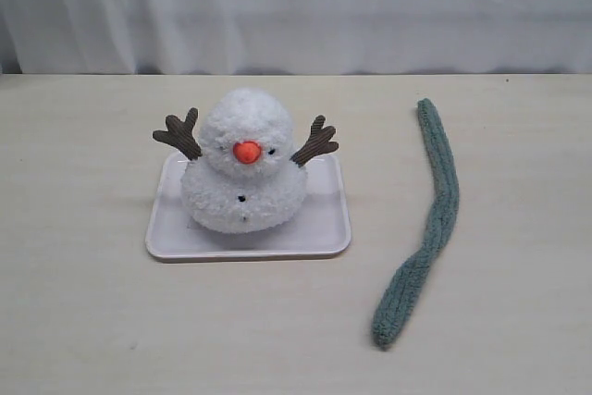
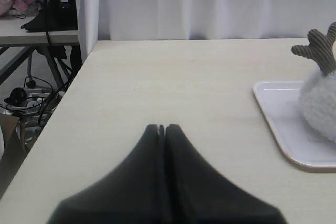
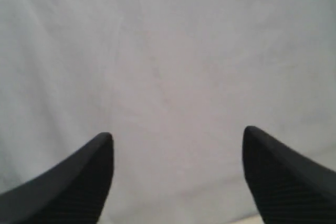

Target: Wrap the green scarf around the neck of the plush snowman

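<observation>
At the left wrist the left jaws are pressed together with nothing between them, well above bare bench (image 2: 157,77), with the white tray (image 2: 283,124) and an edge of the plush snowman (image 2: 320,103) off to one side. The right jaws are spread wide and empty, facing only the white curtain (image 3: 168,51); no task thing is in that view. Neither arm shows in the exterior view. There the snowman sits upright on the tray, facing the camera, neck bare. The green scarf (image 1: 444,215) lies loose in a wavy line on the bench, well apart from the tray on the right side, touching nothing else. Judged step: the very start, nothing grasped, wrap not begun. The next move likely falls to the right arm, the nearer one: come down on one end of the scarf and pinch the soft knit. The left jaws would need to part before helping carry the strip round the neck crease.
</observation>
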